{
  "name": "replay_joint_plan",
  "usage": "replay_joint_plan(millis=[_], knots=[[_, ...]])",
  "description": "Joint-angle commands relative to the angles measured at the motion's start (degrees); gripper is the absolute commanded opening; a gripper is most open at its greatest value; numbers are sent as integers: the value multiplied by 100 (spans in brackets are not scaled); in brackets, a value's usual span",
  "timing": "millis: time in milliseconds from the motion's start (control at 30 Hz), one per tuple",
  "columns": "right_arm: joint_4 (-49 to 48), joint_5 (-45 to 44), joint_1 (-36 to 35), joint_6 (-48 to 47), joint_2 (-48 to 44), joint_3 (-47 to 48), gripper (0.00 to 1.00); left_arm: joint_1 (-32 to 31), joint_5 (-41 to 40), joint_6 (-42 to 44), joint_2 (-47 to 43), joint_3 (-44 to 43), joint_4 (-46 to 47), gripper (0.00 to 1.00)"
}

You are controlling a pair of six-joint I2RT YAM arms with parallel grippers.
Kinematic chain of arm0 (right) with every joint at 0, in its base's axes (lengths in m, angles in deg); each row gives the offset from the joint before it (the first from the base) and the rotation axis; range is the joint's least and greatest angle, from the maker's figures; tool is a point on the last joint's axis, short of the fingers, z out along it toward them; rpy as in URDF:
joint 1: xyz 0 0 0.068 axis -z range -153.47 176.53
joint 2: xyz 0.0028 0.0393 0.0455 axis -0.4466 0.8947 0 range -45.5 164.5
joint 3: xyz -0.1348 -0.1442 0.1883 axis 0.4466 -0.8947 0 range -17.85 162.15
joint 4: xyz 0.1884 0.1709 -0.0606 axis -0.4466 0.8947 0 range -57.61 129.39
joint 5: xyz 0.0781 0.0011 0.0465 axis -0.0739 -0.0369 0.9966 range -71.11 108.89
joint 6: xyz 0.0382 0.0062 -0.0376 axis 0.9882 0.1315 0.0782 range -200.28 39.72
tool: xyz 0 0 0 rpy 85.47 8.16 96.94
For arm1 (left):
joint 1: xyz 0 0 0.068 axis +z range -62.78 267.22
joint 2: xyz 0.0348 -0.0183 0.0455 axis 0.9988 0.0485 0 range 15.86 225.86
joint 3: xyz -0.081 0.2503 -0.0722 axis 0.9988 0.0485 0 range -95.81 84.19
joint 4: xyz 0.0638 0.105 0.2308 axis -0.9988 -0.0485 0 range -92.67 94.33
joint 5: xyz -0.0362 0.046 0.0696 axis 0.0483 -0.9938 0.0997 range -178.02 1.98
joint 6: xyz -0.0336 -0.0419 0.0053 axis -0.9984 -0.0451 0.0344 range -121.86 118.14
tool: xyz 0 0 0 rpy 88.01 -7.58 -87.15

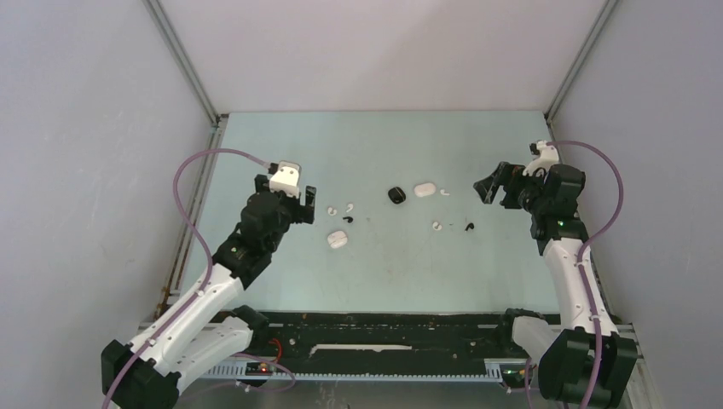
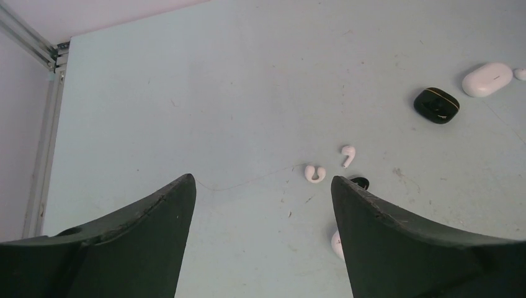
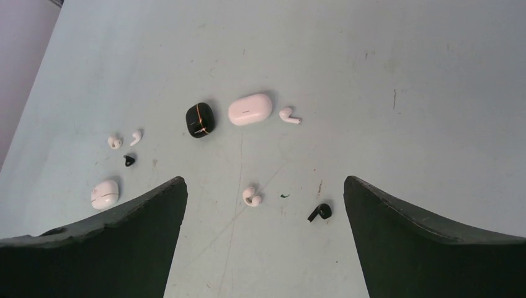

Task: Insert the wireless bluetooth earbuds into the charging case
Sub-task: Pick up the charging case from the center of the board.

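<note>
The left gripper [image 2: 262, 180] and right gripper [image 3: 263, 180] are seen wide open, nothing gripped. The earbuds [image 3: 252, 196] are scattered across the scuffed pale-green table [image 1: 384, 273], boxed by grey walls [image 1: 85, 128]; cases [image 3: 250, 109] probably shut.

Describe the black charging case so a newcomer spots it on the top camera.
Start at the middle of the pale table. Two pebble-shaped cases lie side by side; the black charging case is the left one, dark and rounder than the white case beside it.
</note>
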Motion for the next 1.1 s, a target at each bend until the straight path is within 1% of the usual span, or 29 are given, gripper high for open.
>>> replay_joint_plan(millis=[0,133,267,333,400,500,533,600,633,733,867,967,1067], knots=[[-180,102,34,-145,-21,188,100,-38,121,-83,33,-23,11,87],[72,1205,70,-1415,47,77,100,-41,137,-116,86,-29,-7,86],[119,1821,77,-1627,89,73,98,-44,176,-159,242,-87,-88,85],[129,1878,61,-1687,58,75,97,-45,172,-159,396,-175,-227,83],[151,1869,59,-1708,31,74,96,-45,89,-360,717,-346,-525,81],[221,1886,59,-1781,-51,75,95,-66,-318,-666,1407,-904,-1339,71],[228,1894,53,-1781,-71,75,95,-77,-399,-745,1704,-1126,-1631,70],[219,1927,38,-1777,-99,75,95,-97,-373,-850,2158,-1306,-1794,71],[212,1918,14,-1785,-110,75,95,-98,-228,-897,2342,-1343,-1787,71],[243,1860,-114,-1877,-157,75,95,-98,565,-881,2826,-1502,-1746,72],[295,1812,-274,-1997,-266,75,95,-98,1461,-886,3180,-1593,-1715,72],[319,1767,-355,-2089,-320,75,95,-93,1905,-837,3447,-1618,-1712,72],[349,1754,-396,-2143,-355,75,94,-151,1991,-763,3658,-1643,-1748,73]])
